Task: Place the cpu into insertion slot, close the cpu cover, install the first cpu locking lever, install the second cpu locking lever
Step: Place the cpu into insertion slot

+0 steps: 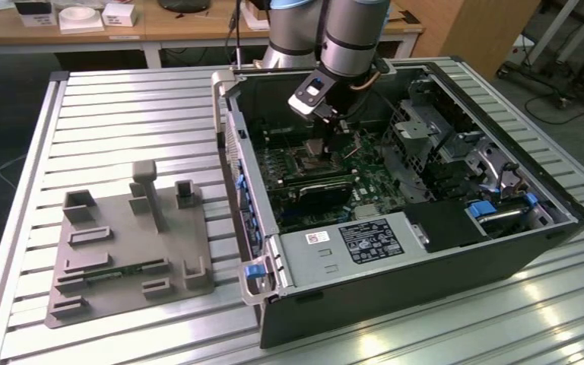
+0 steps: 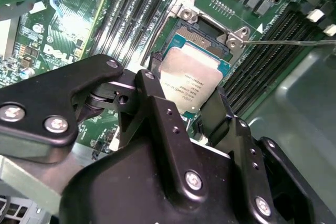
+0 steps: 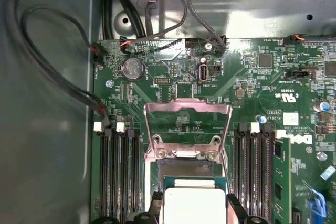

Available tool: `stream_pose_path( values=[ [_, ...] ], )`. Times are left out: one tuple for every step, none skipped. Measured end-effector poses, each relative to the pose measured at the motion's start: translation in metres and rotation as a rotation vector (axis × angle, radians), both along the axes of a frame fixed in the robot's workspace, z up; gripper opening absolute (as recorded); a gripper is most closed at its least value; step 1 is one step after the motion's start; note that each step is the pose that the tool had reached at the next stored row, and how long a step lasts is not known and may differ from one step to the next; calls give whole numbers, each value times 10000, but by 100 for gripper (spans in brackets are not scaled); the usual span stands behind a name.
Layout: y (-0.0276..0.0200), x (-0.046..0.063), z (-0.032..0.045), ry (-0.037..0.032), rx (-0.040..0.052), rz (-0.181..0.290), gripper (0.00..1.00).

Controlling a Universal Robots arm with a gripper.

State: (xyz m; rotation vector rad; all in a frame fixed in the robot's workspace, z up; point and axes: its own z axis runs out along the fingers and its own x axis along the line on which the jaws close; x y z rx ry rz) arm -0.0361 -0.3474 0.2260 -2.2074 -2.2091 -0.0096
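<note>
The cpu [image 2: 191,80], a small square chip with a pale metal top, sits between my gripper's [image 2: 184,100] black fingers [image 2: 153,95], right over the open socket on the green motherboard [image 2: 31,51]. In the first wrist view the cpu [image 3: 194,205] shows with a finger at each side. The cpu cover [image 3: 188,107], a silvery open-centred frame, is swung back from the socket and lies over the board; in the second wrist view the cover [image 2: 185,11] lies beyond the chip. A thin locking lever [image 2: 283,41] sticks out sideways. In the exterior view my gripper [image 1: 321,144] is down inside the computer case [image 1: 414,296].
Black memory slots [image 3: 118,171] flank the socket, with a green memory stick [image 3: 281,182] on one side. Black cables [image 3: 47,51] run along the case wall. A labelled power supply [image 1: 368,239] and a drive cage [image 1: 434,137] fill the case. A grey fixture plate [image 1: 119,243] lies on the slatted table.
</note>
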Motion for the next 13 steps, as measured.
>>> stream_pose_path(
  values=[
    [0,1,-17,1,1,-2,54],
    [0,0,-31,1,1,-4,54],
    [0,1,-38,0,1,-4,54],
    [0,1,-38,2,-1,-4,54],
    [0,1,-38,3,-2,-4,54],
    [0,1,-39,2,-2,-3,54],
    [0,1,-52,1,0,-4,54],
    [0,1,-66,1,0,-3,54],
    [0,1,-66,1,0,-3,54],
    [0,1,-67,1,0,-3,54],
    [0,1,-67,1,0,-3,54],
    [0,1,-67,0,1,-3,54],
    [0,1,-67,1,3,-3,54]
  ],
)
